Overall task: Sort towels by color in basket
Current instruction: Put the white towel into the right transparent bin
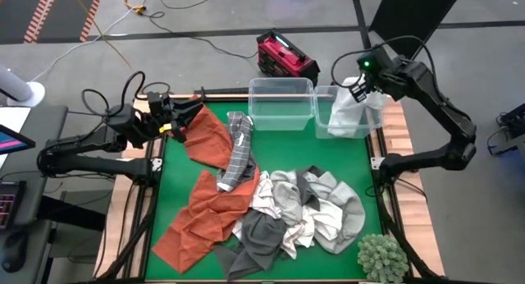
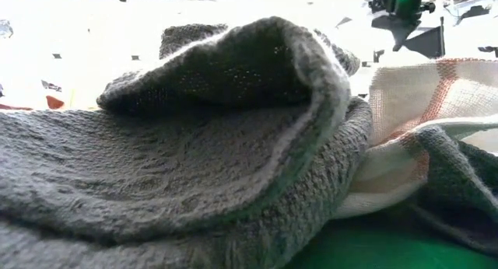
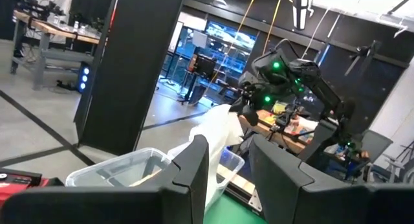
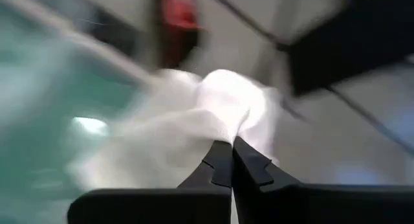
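Right gripper [image 1: 358,85] pinches white towel [image 1: 348,112] over the 1 o'clock bin [image 1: 373,120]; left gripper [image 1: 179,118], fingers spread, waits at 10 o'clock.

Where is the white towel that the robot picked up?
In the high view, the white towel hangs from the right gripper into the right-hand clear bin, at the far right corner of the green table, beside the other clear bin.
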